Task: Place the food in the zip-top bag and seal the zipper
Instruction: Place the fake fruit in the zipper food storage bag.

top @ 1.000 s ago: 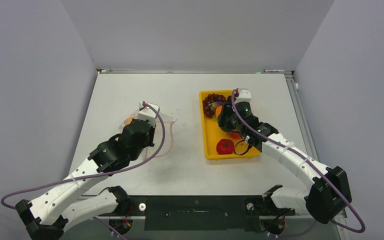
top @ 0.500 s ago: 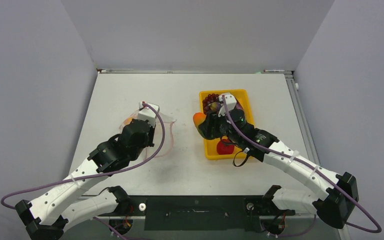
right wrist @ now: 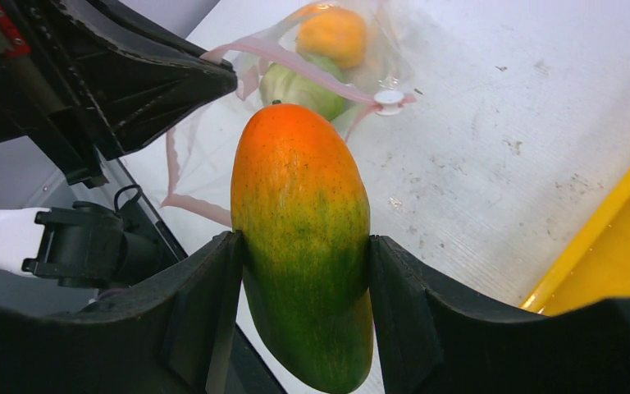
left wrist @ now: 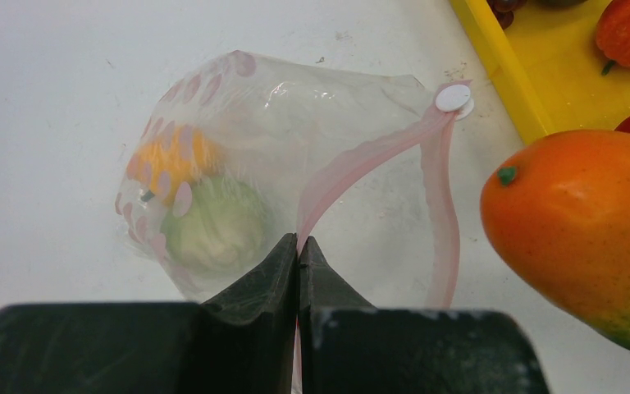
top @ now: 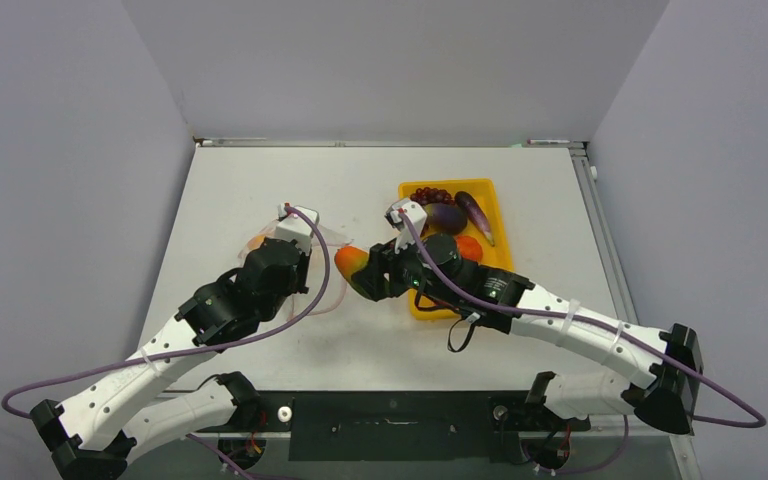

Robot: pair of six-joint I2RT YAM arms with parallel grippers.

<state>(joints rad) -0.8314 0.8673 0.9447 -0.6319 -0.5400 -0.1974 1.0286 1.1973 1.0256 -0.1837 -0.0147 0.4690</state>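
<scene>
The left jaws are clenched on the pink-red zipper strip point(left wrist: 340, 168) of the clear dotted plastic bag point(left wrist: 295, 107), left of centre in the top view; the right jaws, spread partway, clasp an orange-green toy mango point(right wrist: 303, 238) over the white counter point(top: 260, 180), just right of the bag; yellow rectangular tray point(top: 500, 262) further right.

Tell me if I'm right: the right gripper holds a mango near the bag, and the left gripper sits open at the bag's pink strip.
Not quite: the left gripper is shut on the zipper, as the left wrist view shows. The right gripper holds the mango near the zip-top bag.
</scene>
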